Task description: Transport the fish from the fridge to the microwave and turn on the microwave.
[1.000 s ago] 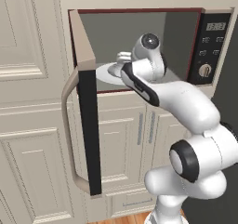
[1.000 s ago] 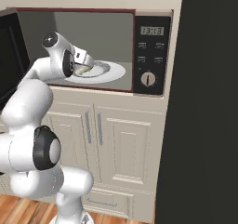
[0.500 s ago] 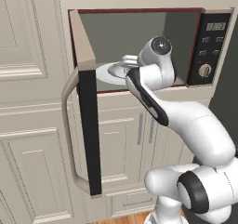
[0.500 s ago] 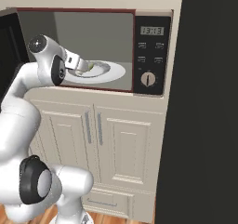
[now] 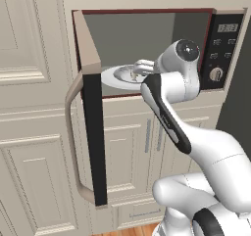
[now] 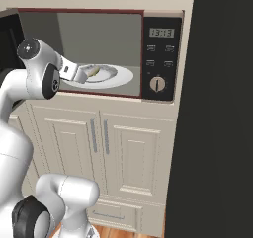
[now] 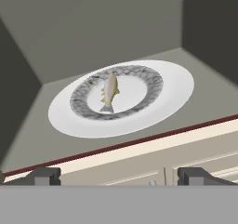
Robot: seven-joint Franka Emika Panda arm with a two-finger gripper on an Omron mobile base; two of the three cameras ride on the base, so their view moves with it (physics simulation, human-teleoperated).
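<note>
- Inside the microwave (image 6: 99,49), whose cavity has plain grey walls and floor, a white turntable (image 7: 172,95) covers most of the floor; a plate with a grey patterned rim (image 7: 148,95) sits at its centre.
- On that plate lies the fish (image 7: 109,92), small and pale, lengthwise across the plate's white middle, with nothing touching it.
- At the cavity mouth, the gripper (image 7: 118,175) stands with its jaws fully apart and nothing between them; the two dark fingertips (image 7: 44,175) sit level with the dark red sill, apart from the plate and fish.
- Left of the opening, the microwave door (image 5: 93,132) hangs swung outward, its dark glass edge-on and its curved beige handle (image 5: 73,142) facing the room.
- Right of the cavity, the black control panel (image 6: 160,59) carries a lit display, rows of buttons and a round knob (image 6: 156,83).
- Below and beside the microwave, cream panelled cabinet doors (image 6: 123,153) with slim vertical pulls fill the wall; a strip of wooden floor (image 6: 123,230) shows at the base.
- Along the right edge of the right base view, a tall dark panel (image 6: 217,113) stands beside the cabinets.
</note>
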